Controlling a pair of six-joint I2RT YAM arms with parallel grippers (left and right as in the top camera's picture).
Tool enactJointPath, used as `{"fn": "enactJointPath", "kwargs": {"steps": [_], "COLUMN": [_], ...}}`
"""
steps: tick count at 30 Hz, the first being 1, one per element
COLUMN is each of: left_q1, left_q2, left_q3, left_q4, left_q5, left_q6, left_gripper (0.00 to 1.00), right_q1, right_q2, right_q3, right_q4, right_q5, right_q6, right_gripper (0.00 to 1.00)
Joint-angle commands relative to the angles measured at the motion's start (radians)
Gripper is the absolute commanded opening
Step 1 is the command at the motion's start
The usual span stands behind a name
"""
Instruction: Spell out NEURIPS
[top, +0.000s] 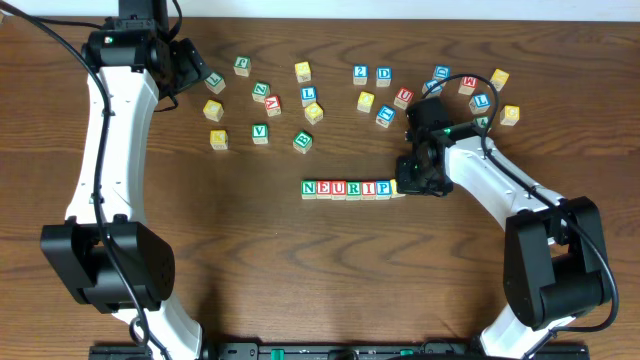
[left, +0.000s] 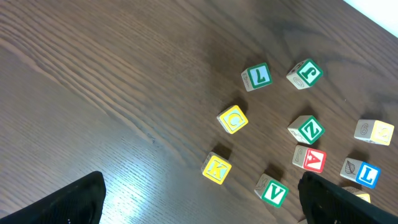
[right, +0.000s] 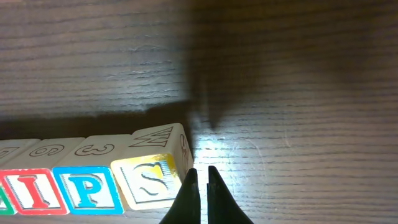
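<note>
**NEURIPS row laid out, right tool shut beside its last cube**

A dark wood-grain counter is seen from above, with a white left arm stretched toward its far left and a white right arm bent in toward its middle. The left tool is held spread wide over the counter, with nothing between its fingers. The right tool is pressed together with nothing pinched, and its tips are placed just beside the right edge of the row's last cube; whether they touch it cannot be told.

A straight row of seven small light-wood letter cubes is set near the counter's middle and is read as N, E, U, R, I, P, S. It is ended at the right by the yellow-faced S cube, which is pressed against the blue-framed P cube. Loose letter cubes are scattered across the far part of the counter, well apart from the row.
</note>
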Motion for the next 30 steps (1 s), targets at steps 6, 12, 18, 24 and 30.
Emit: {"fn": "enactJointPath", "kwargs": {"steps": [6, 12, 18, 24, 30], "left_q1": [0.002, 0.002, 0.002, 0.002, 0.002], "left_q2": [0.008, 0.008, 0.008, 0.008, 0.008], "left_q3": [-0.003, -0.003, -0.003, -0.003, -0.003], "left_q4": [-0.003, -0.003, -0.003, -0.003, -0.003], "left_q5": [-0.013, -0.013, -0.013, -0.013, -0.013], "left_q6": [0.006, 0.006, 0.006, 0.006, 0.006], "left_gripper": [0.98, 0.98, 0.98, 0.98, 0.98], "right_q1": [-0.002, -0.001, 0.003, 0.01, 0.011], "right_q2": [0.008, 0.008, 0.008, 0.008, 0.008], "right_q3": [-0.008, -0.008, -0.008, -0.008, -0.008], "right_q4": [-0.005, -0.009, -0.013, -0.013, -0.014], "right_q5": [-0.011, -0.029, -0.03, -0.03, -0.037], "right_q6": [0.013, 0.013, 0.011, 0.01, 0.01], "right_gripper": [0.01, 0.01, 0.01, 0.01, 0.01]}}
